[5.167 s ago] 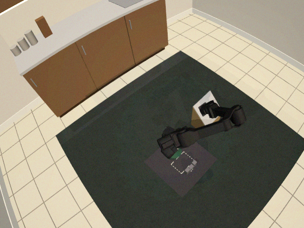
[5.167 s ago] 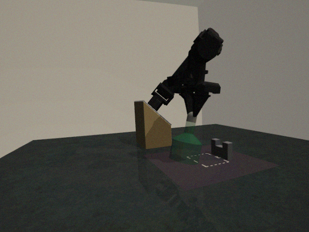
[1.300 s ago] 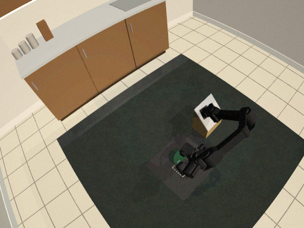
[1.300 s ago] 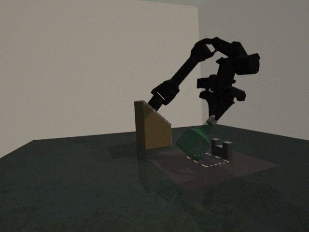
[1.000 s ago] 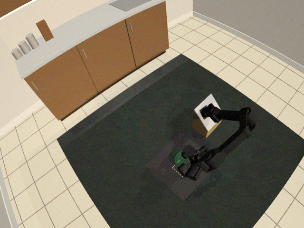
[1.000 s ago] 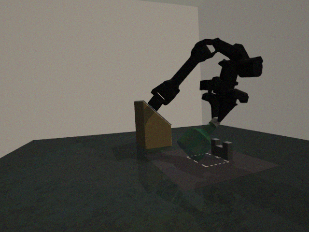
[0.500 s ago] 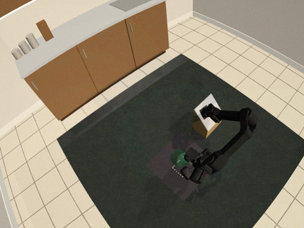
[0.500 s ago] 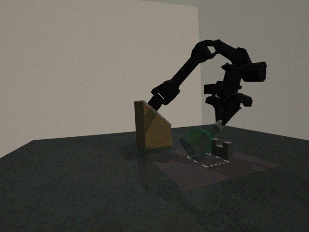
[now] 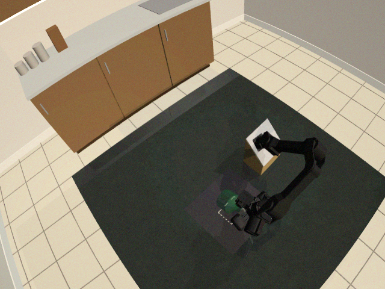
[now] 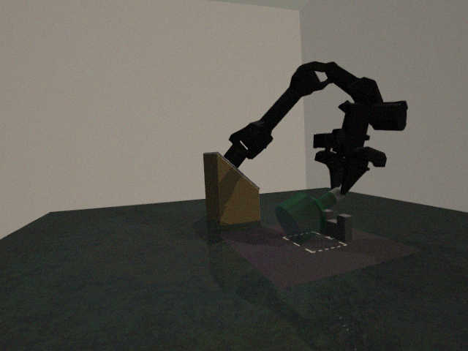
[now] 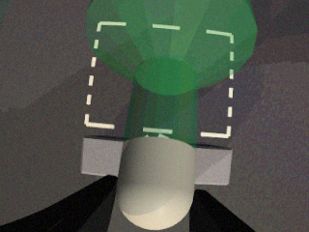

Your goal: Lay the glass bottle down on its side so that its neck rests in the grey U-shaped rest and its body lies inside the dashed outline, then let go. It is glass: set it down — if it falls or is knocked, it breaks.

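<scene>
Green glass bottle (image 9: 227, 200) (image 10: 302, 213) (image 11: 166, 116), pale-capped, tilted above dashed outline (image 9: 225, 217) (image 10: 327, 249) (image 11: 232, 92).

Green bottle (image 9: 227, 200) (image 10: 302, 213) (image 11: 164, 111), pale cap (image 10: 336, 191) (image 11: 155, 186), white dashed outline (image 9: 224, 217) (image 10: 327, 249) (image 11: 231, 93).

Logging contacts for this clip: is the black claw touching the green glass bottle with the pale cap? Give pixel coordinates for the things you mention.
Touching: the wrist view shows the claw's (image 11: 154, 188) two black fingers against either side of the bottle's pale cap (image 11: 156, 184).

outline (image 9: 225, 217) (image 10: 327, 249) (image 11: 90, 79) on mat (image 9: 208, 214) (image 10: 272, 264) (image 11: 39, 63) | rest (image 10: 344, 227) (image 11: 101, 157) just beside outline | bottle (image 9: 228, 200) (image 10: 306, 211) (image 11: 166, 103) top in claw (image 9: 245, 212) (image 10: 337, 190) (image 11: 154, 192), neck above rest
</scene>
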Controlling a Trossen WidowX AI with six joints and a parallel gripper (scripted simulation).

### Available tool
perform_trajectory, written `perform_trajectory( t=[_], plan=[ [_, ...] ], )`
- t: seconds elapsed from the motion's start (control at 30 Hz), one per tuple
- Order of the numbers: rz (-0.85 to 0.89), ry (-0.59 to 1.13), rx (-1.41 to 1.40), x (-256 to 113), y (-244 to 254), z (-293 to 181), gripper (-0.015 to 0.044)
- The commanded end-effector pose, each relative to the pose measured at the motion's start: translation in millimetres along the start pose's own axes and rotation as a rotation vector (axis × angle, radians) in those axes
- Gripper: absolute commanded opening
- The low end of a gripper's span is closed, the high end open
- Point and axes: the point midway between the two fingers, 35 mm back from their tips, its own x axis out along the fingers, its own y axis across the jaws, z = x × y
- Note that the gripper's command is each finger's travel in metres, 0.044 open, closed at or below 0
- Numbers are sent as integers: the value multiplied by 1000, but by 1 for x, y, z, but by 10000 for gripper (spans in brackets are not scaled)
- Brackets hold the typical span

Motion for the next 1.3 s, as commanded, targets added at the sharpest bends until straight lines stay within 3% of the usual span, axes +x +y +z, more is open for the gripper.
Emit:
perform_trajectory(
  t=[0.0, 1.27],
  plan=[
    [-3, -2, 3, 3, -1, -2, 123],
    [7, 14, -18, 16, -3, -23, 123]
  ],
)
